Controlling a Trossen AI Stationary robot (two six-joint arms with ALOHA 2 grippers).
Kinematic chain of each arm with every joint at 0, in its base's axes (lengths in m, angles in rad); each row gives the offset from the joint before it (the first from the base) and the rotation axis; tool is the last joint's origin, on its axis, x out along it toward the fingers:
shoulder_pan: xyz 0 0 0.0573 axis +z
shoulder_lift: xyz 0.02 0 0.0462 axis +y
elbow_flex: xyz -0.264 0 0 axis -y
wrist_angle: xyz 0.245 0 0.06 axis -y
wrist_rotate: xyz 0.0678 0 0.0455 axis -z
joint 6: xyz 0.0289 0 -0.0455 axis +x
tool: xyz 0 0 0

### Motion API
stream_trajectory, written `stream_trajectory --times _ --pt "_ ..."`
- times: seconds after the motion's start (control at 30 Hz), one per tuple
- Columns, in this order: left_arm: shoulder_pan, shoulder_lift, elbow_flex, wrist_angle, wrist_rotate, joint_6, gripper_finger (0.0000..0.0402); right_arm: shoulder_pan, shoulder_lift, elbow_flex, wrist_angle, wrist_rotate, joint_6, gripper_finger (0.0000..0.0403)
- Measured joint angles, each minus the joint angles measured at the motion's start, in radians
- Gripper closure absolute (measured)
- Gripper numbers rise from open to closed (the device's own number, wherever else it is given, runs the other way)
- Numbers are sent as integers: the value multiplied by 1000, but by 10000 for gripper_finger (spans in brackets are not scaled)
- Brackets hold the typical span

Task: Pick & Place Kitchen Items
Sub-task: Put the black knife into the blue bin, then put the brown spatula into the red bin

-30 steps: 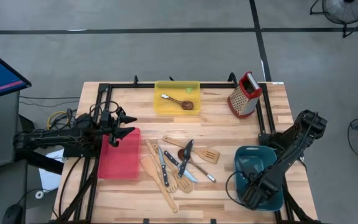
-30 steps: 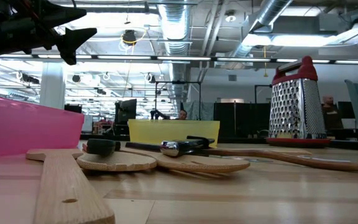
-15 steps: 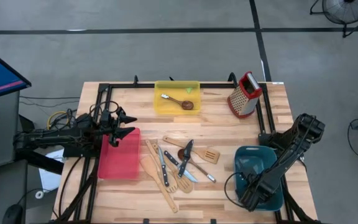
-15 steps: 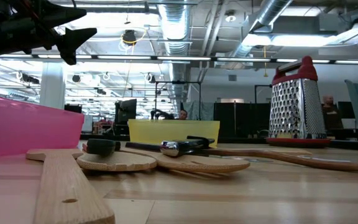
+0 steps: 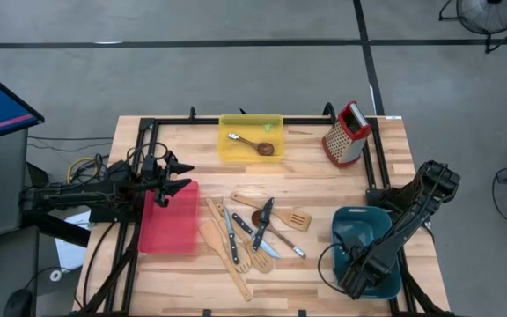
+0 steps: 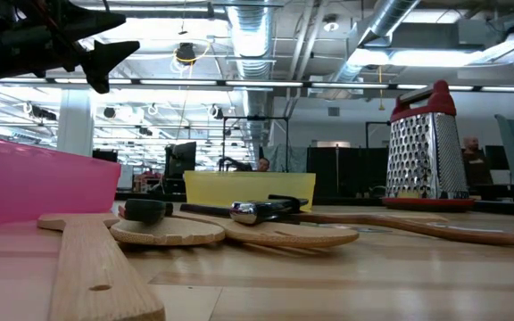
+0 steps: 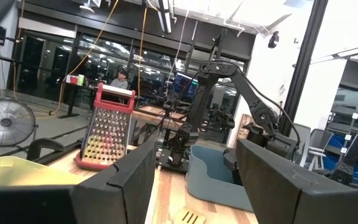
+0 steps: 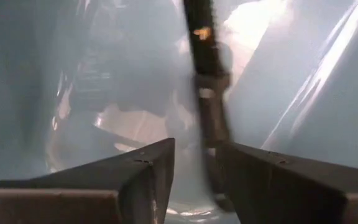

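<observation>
Down inside the teal bin (image 5: 359, 231) at the right front of the surface (image 5: 306, 176), the right pincer (image 5: 356, 280) is dipped low, its fingers a narrow gap apart. A dark, slim utensil (image 8: 205, 93) stands just ahead of that gap; I cannot tell whether the fingers touch it. It looks like a release, so the sensible way is to spread the fingers fully and lift straight up, clear of the bin walls, so nothing is dragged out.

Meanwhile the left pincer (image 5: 176, 174) hovers above the back edge of the red bin (image 5: 170, 220), its fingers wide and empty. The other loose kitchen items (image 5: 249, 231), spatulas, spoons and knives, lie heaped mid-surface between the 2 bins, well apart from both pincers. 1 spoon (image 5: 253, 145) sits in the yellow bin (image 5: 275, 123).
</observation>
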Motion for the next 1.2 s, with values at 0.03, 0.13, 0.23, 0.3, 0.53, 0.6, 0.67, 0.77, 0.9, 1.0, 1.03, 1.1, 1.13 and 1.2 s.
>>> stream_trajectory --times 0.03,0.13,0.23,0.3,0.53,0.6,0.67,0.77,0.9,1.0,1.03,1.1,1.13,1.2 --pt "0 0 0 0 0 0 193 0 0 0 1 0 2 266" --pt "0 0 0 0 0 0 193 0 -4 0 4 1 4 241" --pt "0 0 0 0 0 0 193 -3 -22 0 13 18 4 212" --pt "0 0 0 0 0 5 193 -3 -49 1 27 45 4 195" --pt "0 0 0 9 1 52 193 -2 -170 46 19 209 -14 182" --pt "0 0 0 9 1 53 193 -2 -202 66 21 269 -46 189" --pt "0 0 0 10 1 53 193 -2 -236 85 20 334 -77 197" --pt "0 0 0 11 4 44 184 -2 -279 113 29 421 -133 209" --pt "0 3 0 12 15 -16 160 -3 -333 140 53 539 -204 222" --pt "0 18 0 14 37 -67 148 -3 -361 142 103 637 -273 230" --pt "0 25 0 15 44 -82 146 -5 -370 142 125 675 -309 232" --pt "0 41 1 15 55 -100 143 -13 -380 143 166 745 -391 235" --pt "0 51 4 13 66 -106 143 -19 -383 143 187 777 -434 237" --pt "-1 77 24 14 89 -109 143 -37 -388 143 230 831 -531 239"
